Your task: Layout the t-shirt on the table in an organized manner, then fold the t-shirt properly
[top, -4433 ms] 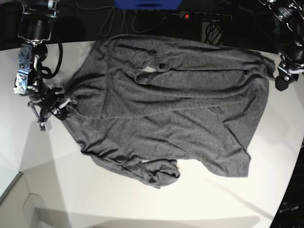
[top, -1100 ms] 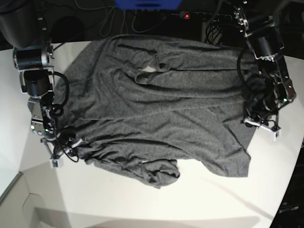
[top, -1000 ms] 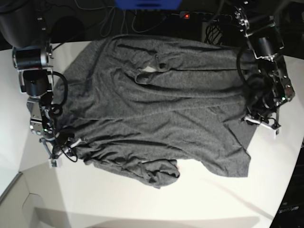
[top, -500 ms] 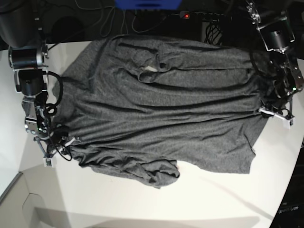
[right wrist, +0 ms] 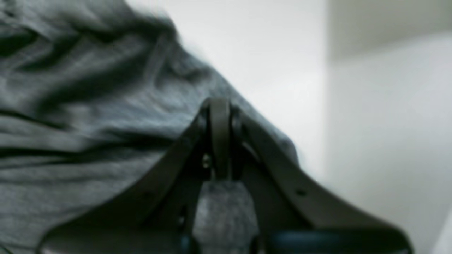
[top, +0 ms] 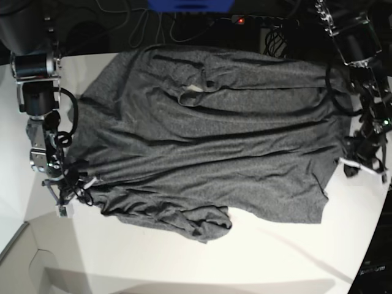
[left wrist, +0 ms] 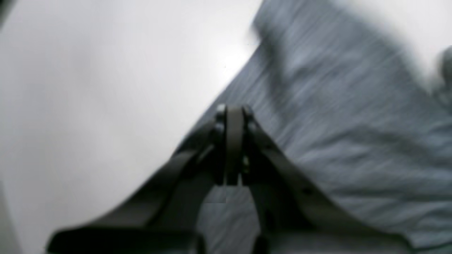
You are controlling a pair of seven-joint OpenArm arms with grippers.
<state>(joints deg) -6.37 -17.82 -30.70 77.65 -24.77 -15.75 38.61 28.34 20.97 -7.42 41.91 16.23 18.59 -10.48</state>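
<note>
— Two claws, and only one is pinching something. Do you see it?

— Yes. Up close, the left gripper (left wrist: 233, 141) has its jaws pressed together on nothing, above the edge of the t-shirt (left wrist: 346, 141). The picture is blurry, but grey cloth sits right under the tips, and the white table (left wrist: 88, 88) is beside it.

— And the other one?

— The right gripper (right wrist: 219, 137) is pressed together too. A little bunch of grey cloth shows between its arms. The shirt there is full of wrinkles.

— Where is the shirt when you look from above?

— The t-shirt (top: 208, 141) lies spread across the middle of the table (top: 184, 263), from one claw to the other. The near edge has a crumpled lump. The far edge reaches the back of the table.

— What is behind that?

— A power strip (top: 263, 20) with a small red light, and some dark cables (top: 153, 24).
</note>
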